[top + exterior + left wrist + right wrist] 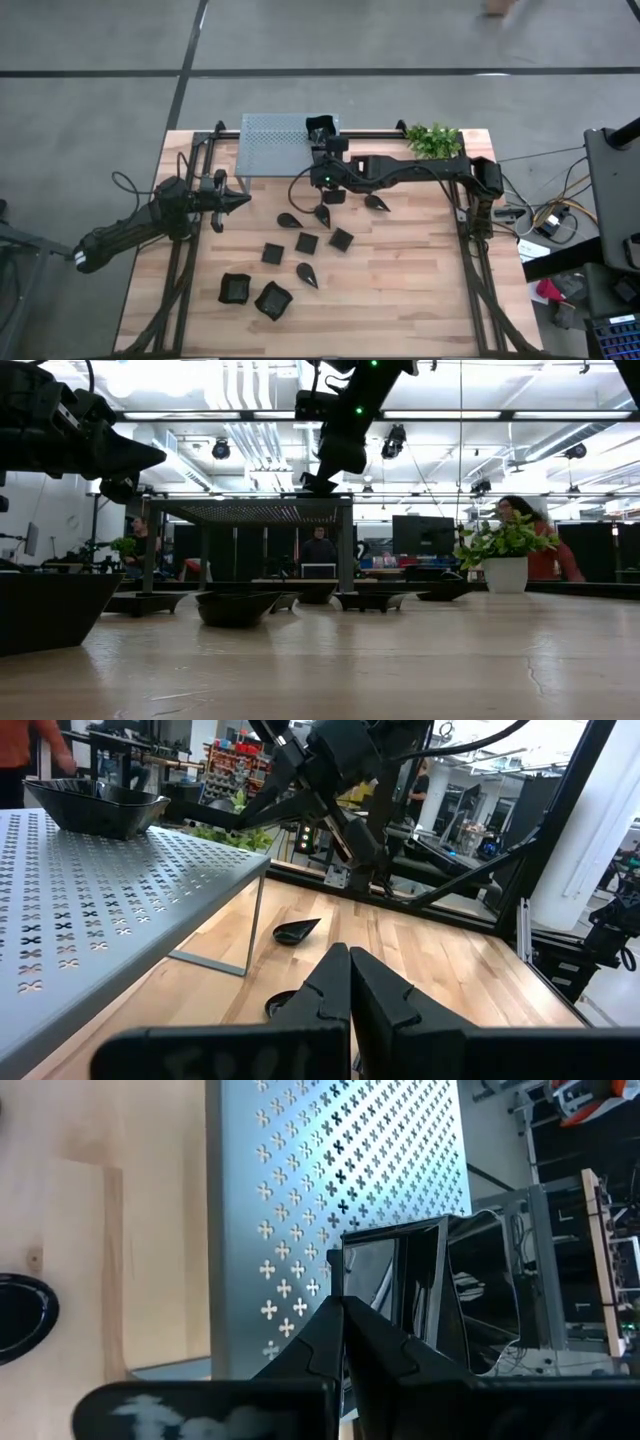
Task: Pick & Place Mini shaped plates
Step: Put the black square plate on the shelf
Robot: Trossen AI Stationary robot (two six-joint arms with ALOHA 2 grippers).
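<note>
Several small black dishes lie flat on the wooden table: teardrops (290,218) (322,213), flat squares (307,242) (341,238) and two larger wavy-rimmed squares (235,288) (272,298). One more wavy-rimmed square dish (400,1290) stands on the right end of the grey perforated shelf (275,145); it also shows in the left wrist view (90,805). My right gripper (341,1305) reaches over the shelf's right end and is shut at this dish's rim. My left gripper (240,200) is shut and empty, above the table left of the dishes. My right gripper pinches the dish's upright rim (337,1270) near one corner, the rim in line with the seam between the two fingers. The fingers slant down from the table's near side. The dish sits upright with its bottom on the shelf top.
A green plant in a white pot (433,140) stands at the far right of the table. The shelf stands on thin legs (255,925) with a gap beneath it. The near part of the table (400,300) is bare wood.
</note>
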